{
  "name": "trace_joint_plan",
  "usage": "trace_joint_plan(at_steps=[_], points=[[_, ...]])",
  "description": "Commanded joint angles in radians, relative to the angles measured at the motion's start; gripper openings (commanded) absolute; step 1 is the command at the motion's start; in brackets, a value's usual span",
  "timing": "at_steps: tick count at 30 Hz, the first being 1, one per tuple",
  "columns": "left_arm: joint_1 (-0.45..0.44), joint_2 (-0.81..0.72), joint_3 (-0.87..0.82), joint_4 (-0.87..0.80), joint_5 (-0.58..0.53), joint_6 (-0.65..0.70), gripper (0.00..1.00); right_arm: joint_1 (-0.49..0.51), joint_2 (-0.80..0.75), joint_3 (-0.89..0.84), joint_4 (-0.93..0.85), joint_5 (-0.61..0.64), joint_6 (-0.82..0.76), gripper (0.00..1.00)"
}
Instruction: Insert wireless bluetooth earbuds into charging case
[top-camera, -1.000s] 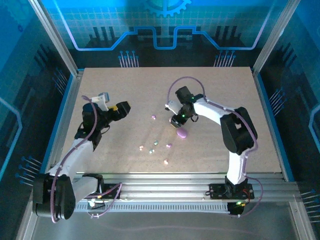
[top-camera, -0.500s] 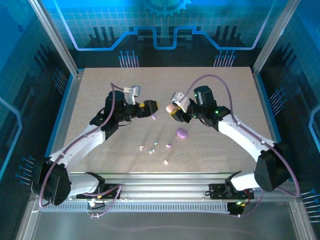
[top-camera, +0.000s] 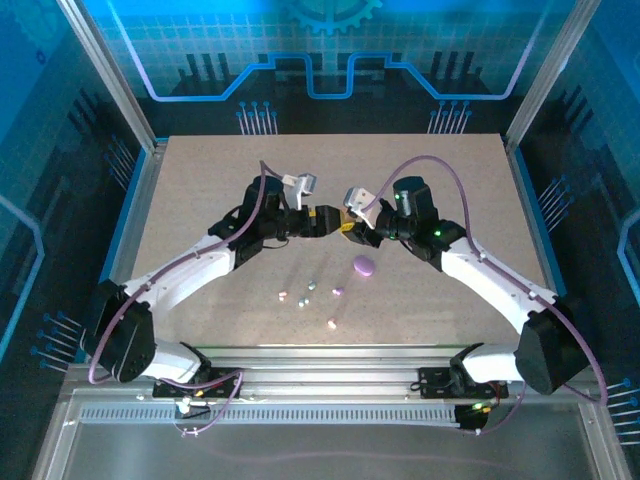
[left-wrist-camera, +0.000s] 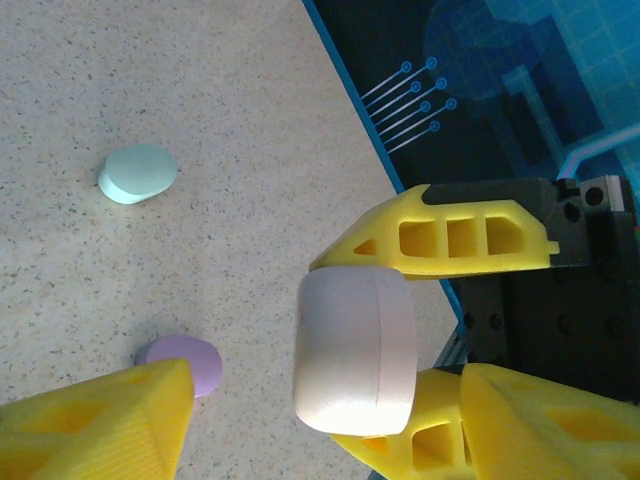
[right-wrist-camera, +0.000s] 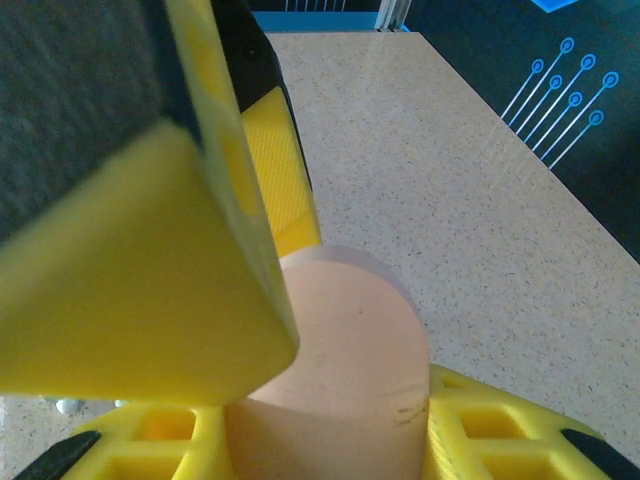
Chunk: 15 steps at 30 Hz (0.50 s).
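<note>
Your right gripper (top-camera: 349, 227) clamps the pink case (left-wrist-camera: 355, 350) aloft at centre, likely offering it to your left gripper (top-camera: 322, 219), which gapes wide beside it to help pry it open, while the earbuds (top-camera: 302, 300) lie scattered on the table (top-camera: 200, 170) just nearer.

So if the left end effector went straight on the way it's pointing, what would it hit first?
Most likely the pale pink case gripped by the right end effector. The left end effector points right at it with its fingers open; how near is unclear.
</note>
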Motion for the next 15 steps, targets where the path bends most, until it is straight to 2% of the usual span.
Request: trace_joint_plan(at_steps=[1, 4, 7, 15], points=[[-0.022, 0.020, 0.045, -0.016, 0.005, -0.006, 0.65, 0.019, -0.032, -0.019, 0.058, -0.008, -0.026, 0.36], [-0.022, 0.023, 0.034, -0.005, -0.032, -0.035, 0.56, 0.025, -0.036, -0.028, 0.067, -0.011, -0.041, 0.36], [-0.025, 0.025, 0.030, 0.013, -0.030, -0.052, 0.52, 0.029, -0.039, -0.029, 0.066, -0.012, -0.052, 0.36], [-0.047, 0.022, 0.001, 0.075, -0.047, -0.100, 0.31, 0.047, -0.049, -0.038, 0.072, -0.005, -0.095, 0.38]])
